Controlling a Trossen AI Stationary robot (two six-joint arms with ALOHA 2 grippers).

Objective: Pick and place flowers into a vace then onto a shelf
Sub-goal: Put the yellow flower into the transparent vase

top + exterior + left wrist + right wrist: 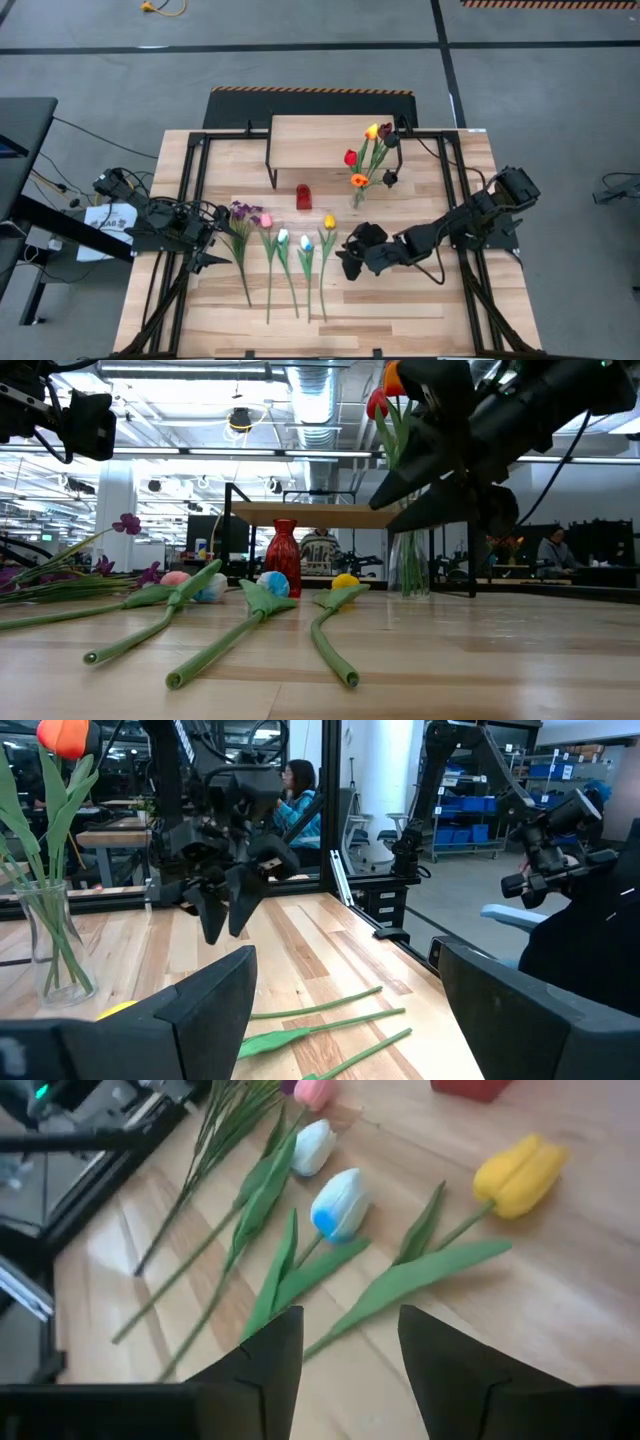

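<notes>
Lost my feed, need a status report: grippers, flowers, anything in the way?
Right gripper open, empty, hovering over yellow tulip stem. Left gripper open, waiting beside purple sprigs. Four flowers already in vase. Path clear.

The plank table carries a row of loose flowers lying flat, stems toward the near edge; a red vase stands behind them; a clear glass vase of tulips beside it; the shelf at the back.

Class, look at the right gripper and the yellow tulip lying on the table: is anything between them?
Nothing visible. The right gripper hangs open above the yellow tulip, over its stem and leaf; the white-blue tulip lies beside it, not across it.
</notes>
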